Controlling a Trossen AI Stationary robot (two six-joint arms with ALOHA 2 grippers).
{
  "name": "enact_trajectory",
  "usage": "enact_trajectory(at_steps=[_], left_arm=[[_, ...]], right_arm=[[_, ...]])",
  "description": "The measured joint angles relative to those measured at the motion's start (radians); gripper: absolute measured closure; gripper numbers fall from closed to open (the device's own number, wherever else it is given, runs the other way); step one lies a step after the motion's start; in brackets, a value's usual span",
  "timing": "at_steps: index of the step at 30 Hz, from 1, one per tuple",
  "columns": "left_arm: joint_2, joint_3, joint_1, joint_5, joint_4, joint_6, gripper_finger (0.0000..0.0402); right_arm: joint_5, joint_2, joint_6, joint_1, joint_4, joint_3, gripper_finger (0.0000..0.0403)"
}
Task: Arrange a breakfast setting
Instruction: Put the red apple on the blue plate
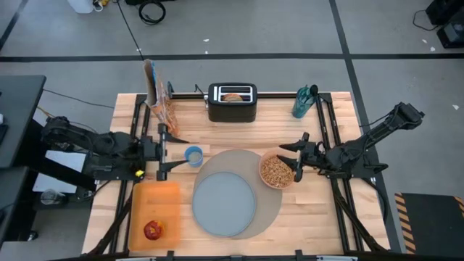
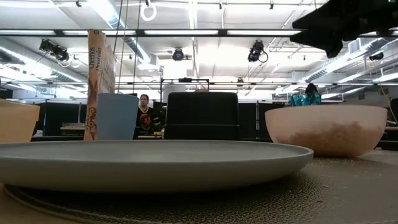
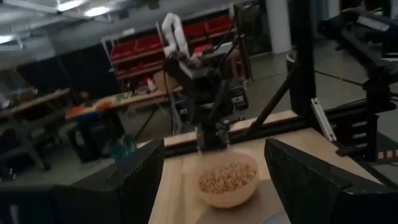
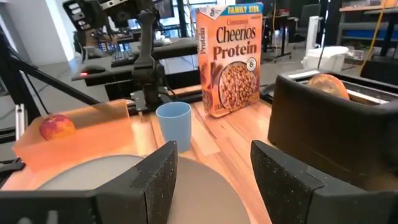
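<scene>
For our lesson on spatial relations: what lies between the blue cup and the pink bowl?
In the high view, between the cup and the bowl lies the far part of the grey mat, with the plate's far rim just nearer; nothing else.

grey floor (image 1: 290, 29) crossed by dark seam lines surrounds the wooden table (image 1: 341, 217); cables lie at 12 o'clock. long ceiling light strips (image 2: 186, 31) glow overhead. shelving with red bins (image 3: 205, 37) stands beyond, and a person (image 2: 144, 112) stands in the distance.
</scene>
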Motion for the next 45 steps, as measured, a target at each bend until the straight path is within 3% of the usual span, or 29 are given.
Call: enact_trajectory(at_steps=[7,14,22,32,37,39,43,45], left_arm=[[0.083,0.000,0.026,-0.106,0.018,-0.031,0.0116],[0.158,-0.009,0.038,-0.107,0.014,-0.105,0.0116],[0.150,-0.033,0.034,-0.071,-0.158,-0.202,0.0116],[0.151,-0.033,0.007,-0.072,-0.263,-0.344,0.0116],[0.152,-0.033,-0.050,-0.073,-0.297,-0.385,0.0116],[0.152,-0.033,-0.078,-0.011,-0.344,-0.391,0.0116],[0.151,-0.033,-0.129,0.269,-0.347,-0.458,0.0116],[0.154,-0.033,-0.161,0.343,-0.345,-0.511,0.0116]], right_arm=[[-0.002,0.021,0.041,-0.013,-0.041,0.000,0.0192],[0.000,0.109,0.086,-0.039,-0.021,0.000,0.0193],[-0.033,0.204,0.044,-0.041,0.146,0.001,0.0193],[-0.037,0.343,0.020,-0.055,-0.006,0.167,0.0193],[-0.122,0.353,-0.009,-0.065,-0.040,0.222,0.0193],[-0.112,0.344,-0.029,-0.065,-0.076,0.241,0.0193],[-0.073,0.309,-0.056,-0.091,-0.120,0.261,0.0193],[-0.073,0.296,-0.055,-0.118,-0.135,0.260,0.0193]])
